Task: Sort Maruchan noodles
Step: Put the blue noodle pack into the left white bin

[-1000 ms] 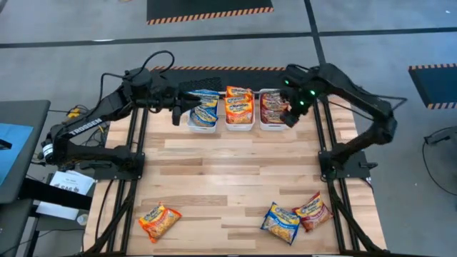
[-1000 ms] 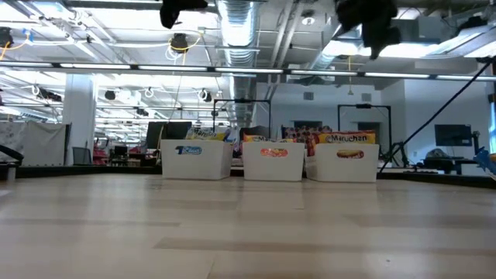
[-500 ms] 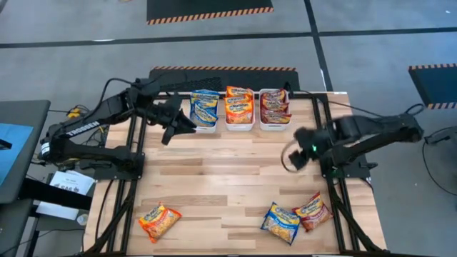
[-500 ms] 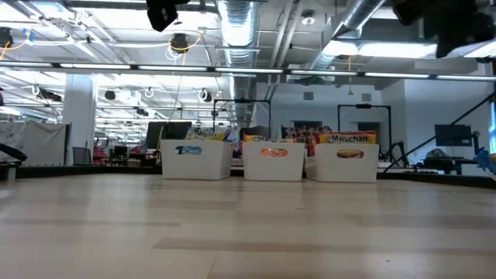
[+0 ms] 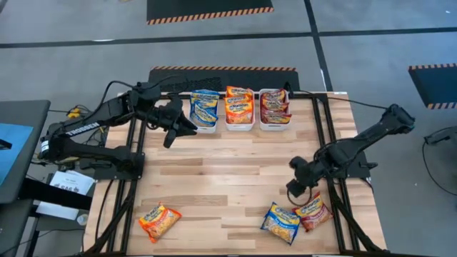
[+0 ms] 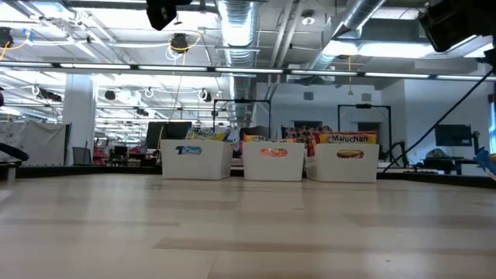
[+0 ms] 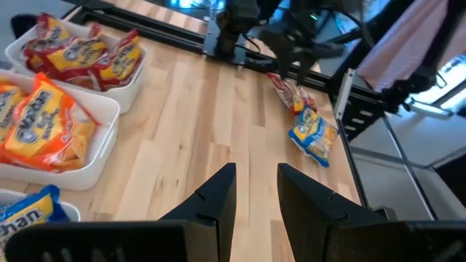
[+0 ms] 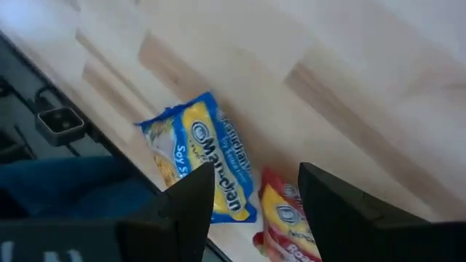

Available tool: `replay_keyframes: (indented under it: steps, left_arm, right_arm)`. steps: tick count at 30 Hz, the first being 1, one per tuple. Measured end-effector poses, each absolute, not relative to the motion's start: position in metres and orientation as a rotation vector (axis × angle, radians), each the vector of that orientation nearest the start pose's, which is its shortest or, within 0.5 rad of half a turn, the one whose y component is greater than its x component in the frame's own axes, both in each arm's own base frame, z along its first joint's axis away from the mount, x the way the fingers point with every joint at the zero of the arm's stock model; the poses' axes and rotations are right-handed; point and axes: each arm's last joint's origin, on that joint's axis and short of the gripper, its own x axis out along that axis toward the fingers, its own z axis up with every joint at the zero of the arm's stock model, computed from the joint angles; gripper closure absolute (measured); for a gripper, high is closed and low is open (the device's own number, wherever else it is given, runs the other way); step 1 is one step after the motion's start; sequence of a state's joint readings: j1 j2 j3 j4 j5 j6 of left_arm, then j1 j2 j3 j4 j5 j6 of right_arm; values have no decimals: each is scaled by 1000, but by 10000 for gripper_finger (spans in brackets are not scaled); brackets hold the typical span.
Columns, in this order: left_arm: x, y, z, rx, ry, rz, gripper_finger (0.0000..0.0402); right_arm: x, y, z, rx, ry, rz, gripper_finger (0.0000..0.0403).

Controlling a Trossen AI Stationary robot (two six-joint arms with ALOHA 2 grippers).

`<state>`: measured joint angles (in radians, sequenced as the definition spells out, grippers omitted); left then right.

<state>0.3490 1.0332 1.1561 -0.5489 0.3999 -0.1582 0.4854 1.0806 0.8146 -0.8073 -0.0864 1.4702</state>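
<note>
While my right gripper point(image 5: 294, 187) hangs spread above the blue packet point(image 5: 280, 223) and dark red packet point(image 5: 312, 211) at the table's near edge, I should centre on one only; my left gripper point(image 5: 173, 132), half-spread and empty, waits by the trays point(image 5: 202, 128).

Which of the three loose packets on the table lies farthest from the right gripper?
The orange packet, alone near the table's front left corner. The blue packet and dark red packet lie together just below the right gripper.
</note>
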Motion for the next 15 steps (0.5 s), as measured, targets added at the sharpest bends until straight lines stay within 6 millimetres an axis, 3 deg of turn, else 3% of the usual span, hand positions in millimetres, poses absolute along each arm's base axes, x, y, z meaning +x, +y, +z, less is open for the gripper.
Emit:
replay_keyframes:
  steps: [6, 15]
  left_arm:
    - [198, 61, 381, -353, 401, 27, 315]
    - [198, 61, 381, -438, 398, 61, 315]
  right_arm:
    - [189, 105, 237, 973, 1171, -203, 178]
    - [208, 119, 212, 806, 1290, -39, 178]
